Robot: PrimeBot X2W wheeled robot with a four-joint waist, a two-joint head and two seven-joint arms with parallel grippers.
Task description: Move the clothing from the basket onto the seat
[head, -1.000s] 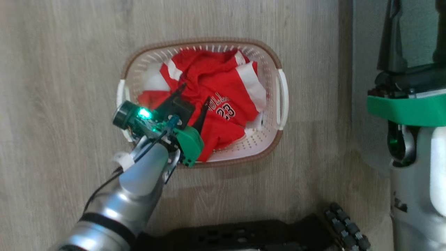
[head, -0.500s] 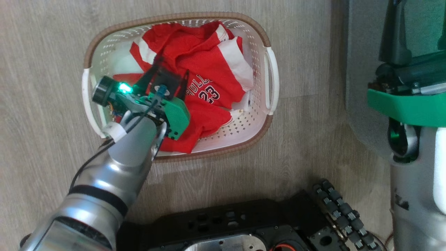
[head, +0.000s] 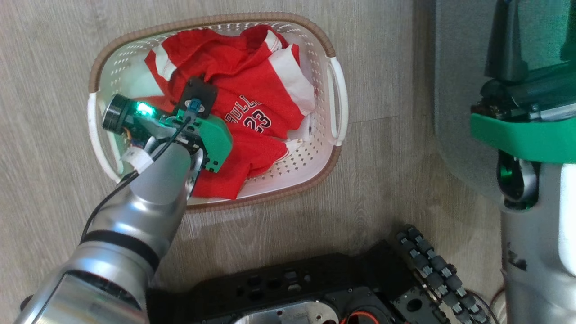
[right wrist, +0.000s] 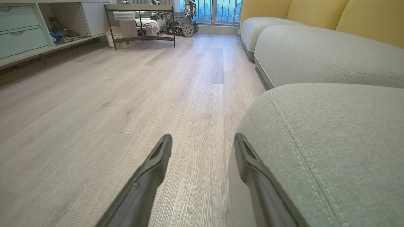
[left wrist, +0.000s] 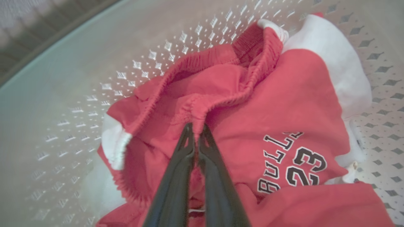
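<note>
The cream basket [head: 211, 20] stands on the wooden floor with red and white clothing [head: 234, 67] crumpled inside; a jersey lettered "BULLS 23" lies on top. My left arm reaches down into it. In the left wrist view my left gripper [left wrist: 195, 126] is shut on a gathered red fold of the clothing [left wrist: 284, 101]. My right gripper [right wrist: 202, 138] hangs open and empty above the floor, beside the rounded edge of the grey-green seat [right wrist: 331, 142]. The seat [head: 454, 90] lies to the basket's right.
My black wheeled base [head: 315, 288] sits just below the basket. My right arm's green-and-silver body [head: 522, 144] stands over the seat's edge. Far across the floor are a drawer cabinet [right wrist: 22, 34], a metal table [right wrist: 139, 19] and yellow back cushions [right wrist: 315, 11].
My left gripper has gone deeper into the basket and closed on a red fold of cloth. The head camera has shifted, so the basket shows further left and higher.
</note>
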